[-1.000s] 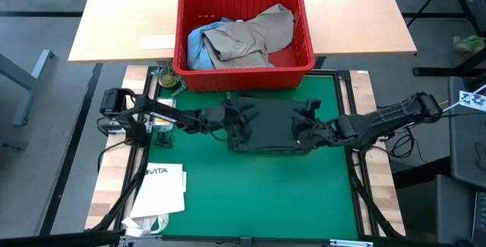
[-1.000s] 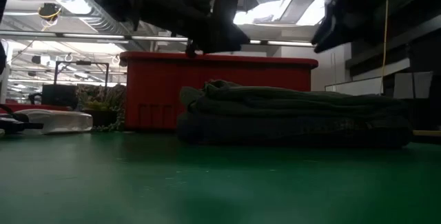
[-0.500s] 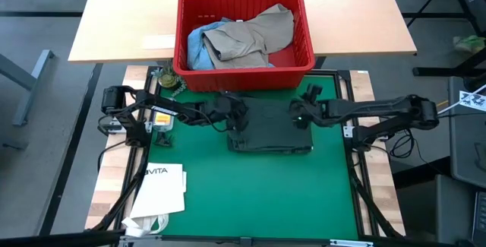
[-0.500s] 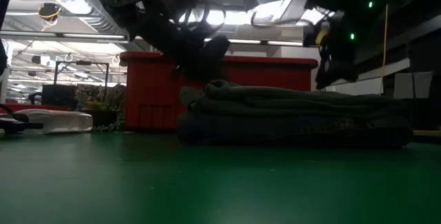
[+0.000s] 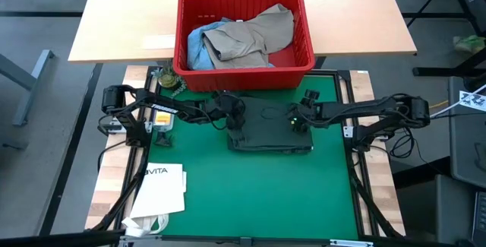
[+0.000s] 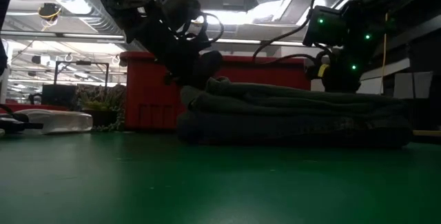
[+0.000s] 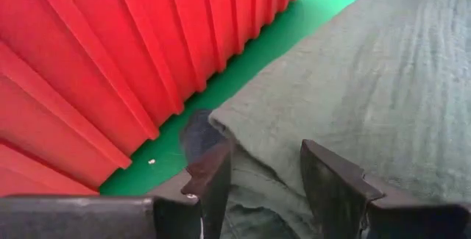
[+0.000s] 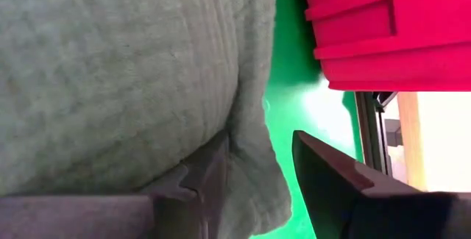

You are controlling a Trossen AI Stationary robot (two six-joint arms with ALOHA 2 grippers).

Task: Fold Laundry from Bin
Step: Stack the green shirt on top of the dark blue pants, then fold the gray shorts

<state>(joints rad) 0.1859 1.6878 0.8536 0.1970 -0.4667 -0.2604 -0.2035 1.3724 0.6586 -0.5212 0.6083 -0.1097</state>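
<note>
Two hands work at one folded pile in the middle of the green mat (image 5: 250,194). Nearest, at the mat's left near corner, a white paper bag (image 5: 161,188) printed "VITA" lies flat, its white handle at its lower end. Farther in sits the folded laundry: a dark green shirt (image 5: 272,124) stacked on a darker garment (image 6: 289,133), whose kind cannot be made out in the low view's shadow. The left hand (image 5: 234,118) is at the pile's left far corner; its wrist view shows the fingers (image 7: 210,173) partly open, straddling the shirt's folded edge, with cloth between them but no clear pinch. The right hand (image 5: 298,119) is at the pile's right far edge, fingers (image 8: 331,176) likewise partly open, one pressed against the shirt's edge; whether it grips cannot be told. Just beyond the pile stands the red bin (image 5: 244,76) on the desk (image 5: 121,26), holding a khaki-tan garment (image 5: 254,38) over light blue denim (image 5: 199,45), mostly hidden. A small dark-green object (image 5: 168,80) beside the bin's left near corner is too small to identify.
</note>
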